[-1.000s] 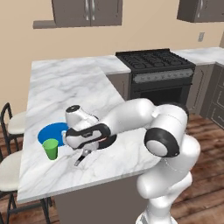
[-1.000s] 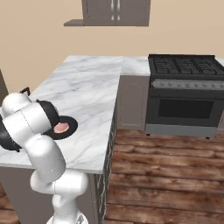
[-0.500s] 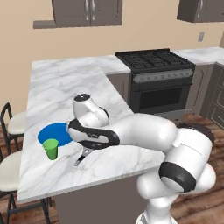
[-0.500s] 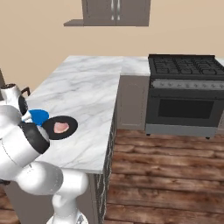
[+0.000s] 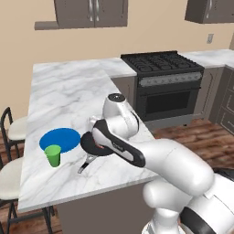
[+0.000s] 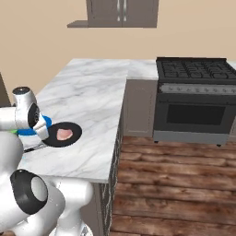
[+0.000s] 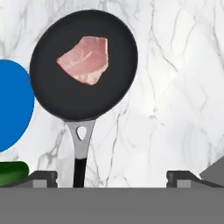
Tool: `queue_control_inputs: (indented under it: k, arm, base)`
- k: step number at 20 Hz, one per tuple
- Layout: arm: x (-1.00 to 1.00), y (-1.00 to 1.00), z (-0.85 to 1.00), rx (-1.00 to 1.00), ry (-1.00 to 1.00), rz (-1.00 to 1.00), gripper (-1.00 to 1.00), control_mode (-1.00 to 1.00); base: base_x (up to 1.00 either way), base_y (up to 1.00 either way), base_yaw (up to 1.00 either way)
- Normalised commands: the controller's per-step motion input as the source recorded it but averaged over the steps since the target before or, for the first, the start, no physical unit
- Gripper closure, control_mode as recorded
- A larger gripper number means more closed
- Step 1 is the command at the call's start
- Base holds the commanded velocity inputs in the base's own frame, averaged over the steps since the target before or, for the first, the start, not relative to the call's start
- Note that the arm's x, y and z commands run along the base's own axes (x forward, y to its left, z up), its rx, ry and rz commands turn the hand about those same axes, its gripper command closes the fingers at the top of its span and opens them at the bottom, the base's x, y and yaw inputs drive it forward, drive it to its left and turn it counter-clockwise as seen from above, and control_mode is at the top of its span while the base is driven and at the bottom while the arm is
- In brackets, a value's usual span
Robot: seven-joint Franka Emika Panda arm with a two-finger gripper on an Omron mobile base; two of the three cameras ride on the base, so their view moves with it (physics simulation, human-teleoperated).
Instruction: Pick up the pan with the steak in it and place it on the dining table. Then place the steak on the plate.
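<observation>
The white arm bends low over the counter (image 5: pixel 68 96), its wrist turned down so the tool (image 7: pixel 111 177) points at the marble with its jaws spread wide and nothing between them.

Going left to right from the tool in the hand view: a green cup (image 7: pixel 13 171) sits right by the left fingertip, the blue plate (image 7: pixel 11 109) lies ahead and to the left, and the black pan (image 7: pixel 83 65) rests flat on the marble straight ahead, just beside the plate. The pan's handle (image 7: pixel 80 151) runs back toward the tool and ends close to the left fingertip, without being held. The steak (image 7: pixel 84 59) lies inside the pan, a little above its middle. To the right of the pan the marble is bare veined white.

Beyond the counter stand a black stove (image 6: pixel 196 97), grey cabinets, a beige wall and a wood floor (image 6: pixel 175 184); cream-seated stools (image 5: pixel 11 132) line the counter's far left side.
</observation>
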Motion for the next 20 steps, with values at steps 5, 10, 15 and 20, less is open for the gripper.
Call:
queue_control_inputs:
  k: [5,10,15,20]
  arm:
    - [0.44,-0.45,0.15,0.05,0.0,0.19,-1.0,-1.0]
    - [0.28,-0.2,0.0,0.0,0.14,0.27,-1.0,-1.0]
    - [0.26,0.0,-0.02,-0.07,0.25,0.22,-1.0,-1.0]
    - [0.0,0.01,-0.02,-0.04,0.06,0.07,-1.0,-1.0]
  base:
    - [0.0,0.0,0.0]
    - [0.0,0.0,0.0]
    - [0.0,0.0,0.0]
    - [0.0,0.0,0.0]
